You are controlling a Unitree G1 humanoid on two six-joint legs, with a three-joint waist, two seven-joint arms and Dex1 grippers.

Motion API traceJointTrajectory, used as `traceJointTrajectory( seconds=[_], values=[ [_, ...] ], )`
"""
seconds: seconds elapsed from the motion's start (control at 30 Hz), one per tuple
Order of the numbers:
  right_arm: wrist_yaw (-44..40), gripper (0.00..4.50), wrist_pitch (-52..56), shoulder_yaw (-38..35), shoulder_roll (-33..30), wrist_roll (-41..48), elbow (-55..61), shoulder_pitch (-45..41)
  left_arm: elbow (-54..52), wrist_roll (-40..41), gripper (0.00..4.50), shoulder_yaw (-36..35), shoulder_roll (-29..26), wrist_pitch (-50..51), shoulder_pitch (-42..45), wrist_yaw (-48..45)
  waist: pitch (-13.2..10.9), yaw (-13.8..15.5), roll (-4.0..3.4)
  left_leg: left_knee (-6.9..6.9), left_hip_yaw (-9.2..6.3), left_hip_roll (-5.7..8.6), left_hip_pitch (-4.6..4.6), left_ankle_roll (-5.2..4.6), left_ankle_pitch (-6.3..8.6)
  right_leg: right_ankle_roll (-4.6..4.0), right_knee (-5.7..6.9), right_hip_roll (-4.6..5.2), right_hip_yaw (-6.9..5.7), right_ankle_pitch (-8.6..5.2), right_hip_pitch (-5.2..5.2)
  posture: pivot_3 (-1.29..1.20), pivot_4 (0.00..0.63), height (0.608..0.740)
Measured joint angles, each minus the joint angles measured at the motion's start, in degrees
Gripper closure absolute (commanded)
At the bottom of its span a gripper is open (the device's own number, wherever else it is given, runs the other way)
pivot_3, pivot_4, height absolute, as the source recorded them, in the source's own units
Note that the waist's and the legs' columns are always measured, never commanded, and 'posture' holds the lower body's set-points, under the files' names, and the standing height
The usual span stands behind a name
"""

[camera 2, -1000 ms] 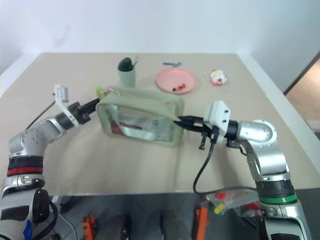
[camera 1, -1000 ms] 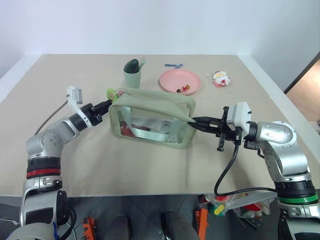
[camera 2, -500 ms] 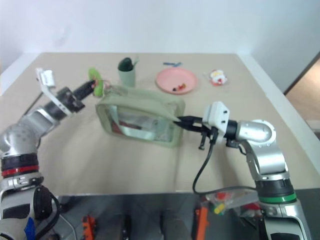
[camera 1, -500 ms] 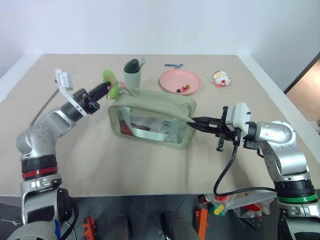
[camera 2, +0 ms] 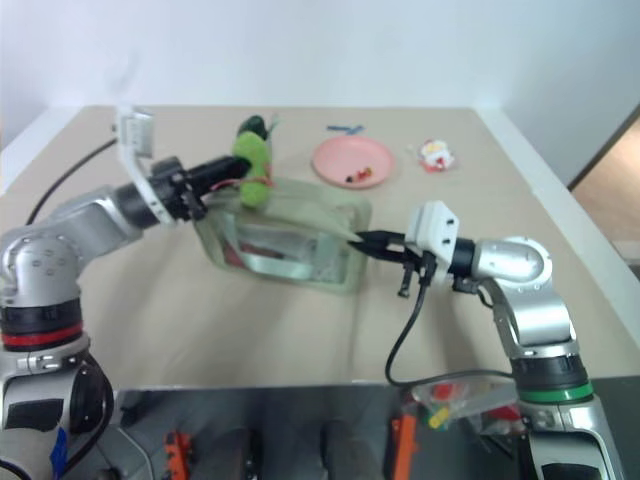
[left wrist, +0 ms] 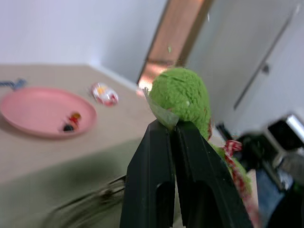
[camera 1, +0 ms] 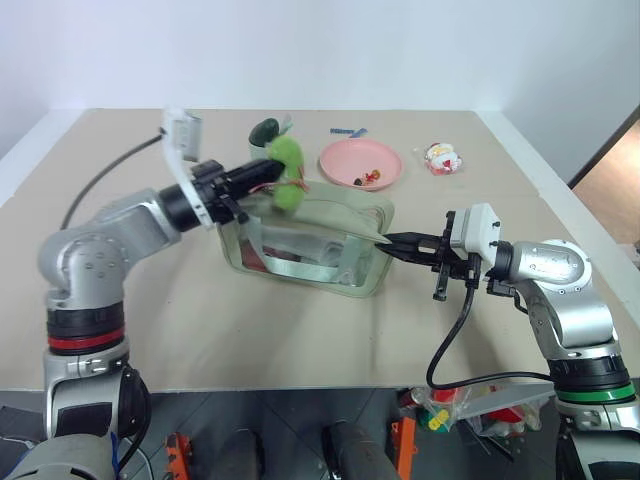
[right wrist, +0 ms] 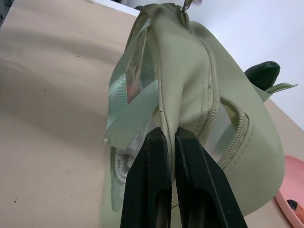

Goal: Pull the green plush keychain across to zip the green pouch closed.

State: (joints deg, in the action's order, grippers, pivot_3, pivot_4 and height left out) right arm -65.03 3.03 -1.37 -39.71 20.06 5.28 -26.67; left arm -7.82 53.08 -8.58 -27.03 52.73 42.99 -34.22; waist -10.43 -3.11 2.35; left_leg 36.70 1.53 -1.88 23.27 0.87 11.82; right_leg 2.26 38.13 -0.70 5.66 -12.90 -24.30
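My left claw (camera 1: 262,176) is clamped on the keychain (camera 1: 286,172) above the pouch (camera 1: 352,222); my right claw (camera 1: 393,241) pinches its end. The zip looks partly drawn, most remaining.

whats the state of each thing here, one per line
green plush keychain: pinched in the left gripper, lifted above the pouch top
green pouch: standing on the table, end seam pinched by the right gripper
pink plate: flat on the table, small items on it
sage-green cup: upright, behind the pouch
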Motion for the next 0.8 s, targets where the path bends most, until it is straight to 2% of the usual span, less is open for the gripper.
traceJointTrajectory(
  seconds=[0.1,0.3,0.4,0.47,0.53,0.6,0.8],
  values=[
    [0.12,4.50,-0.43,0.04,0.01,-0.14,-0.01,0.00,0.63,-3.53,4.47,2.77,0.12,-1.88,0.75,-0.95,0.00,0.02,0.00,-0.02,-0.02,0.00,-0.01,0.00,0.00,-0.01,0.00,-0.01,-0.02,0.00,-0.01,0.00,0.150,0.740],
    [0.37,4.50,-0.93,0.20,0.01,-0.17,0.01,0.36,2.27,-9.39,2.54,5.75,-1.93,-4.10,1.93,-3.40,0.00,0.00,0.00,-0.02,0.00,-0.01,0.00,0.00,0.00,-0.01,0.00,0.00,0.00,-0.01,-0.01,0.00,0.150,0.740],
    [0.59,4.50,-1.00,0.32,0.01,-0.20,0.01,0.37,2.25,-10.33,1.38,6.20,-4.86,-3.85,2.90,-6.03,0.00,-0.02,0.00,-0.02,-0.01,-0.01,-0.01,0.00,0.00,0.00,0.00,-0.01,-0.01,-0.01,-0.01,0.00,0.150,0.740],
    [0.62,4.50,-1.05,0.38,0.01,-0.20,0.01,0.37,2.21,-10.48,0.82,6.22,-6.15,-3.69,3.06,-7.20,0.00,-0.04,0.00,-0.02,0.00,-0.01,-0.01,0.00,0.00,-0.01,0.00,0.00,0.00,-0.01,-0.01,0.00,0.150,0.740],
    [0.63,4.50,-1.19,0.69,0.07,-0.17,0.04,0.27,1.25,-11.33,0.10,6.73,-9.95,-3.49,2.77,-9.64,-0.01,-0.26,0.01,-0.04,0.00,-0.03,0.00,0.00,0.00,-0.01,-0.01,-0.02,0.00,-0.01,-0.04,0.00,0.150,0.740],
    [0.60,4.50,-1.60,0.82,0.09,-0.18,-0.02,0.23,-0.73,-12.57,0.04,6.30,-15.05,-3.62,2.42,-11.59,-0.01,-0.41,0.01,-0.07,-0.01,-0.03,-0.01,0.00,0.00,-0.03,0.00,-0.02,-0.02,-0.03,-0.04,0.00,0.150,0.740],
    [0.42,4.50,-2.49,1.14,0.14,-0.24,-1.26,-0.43,-5.66,-14.39,0.04,2.84,-20.96,-5.65,-3.93,-12.74,-0.01,-0.38,0.01,-0.06,0.00,-0.05,-0.01,0.00,0.00,-0.05,-0.01,0.02,-0.03,-0.07,-0.02,0.00,0.150,0.740]
  ],
)
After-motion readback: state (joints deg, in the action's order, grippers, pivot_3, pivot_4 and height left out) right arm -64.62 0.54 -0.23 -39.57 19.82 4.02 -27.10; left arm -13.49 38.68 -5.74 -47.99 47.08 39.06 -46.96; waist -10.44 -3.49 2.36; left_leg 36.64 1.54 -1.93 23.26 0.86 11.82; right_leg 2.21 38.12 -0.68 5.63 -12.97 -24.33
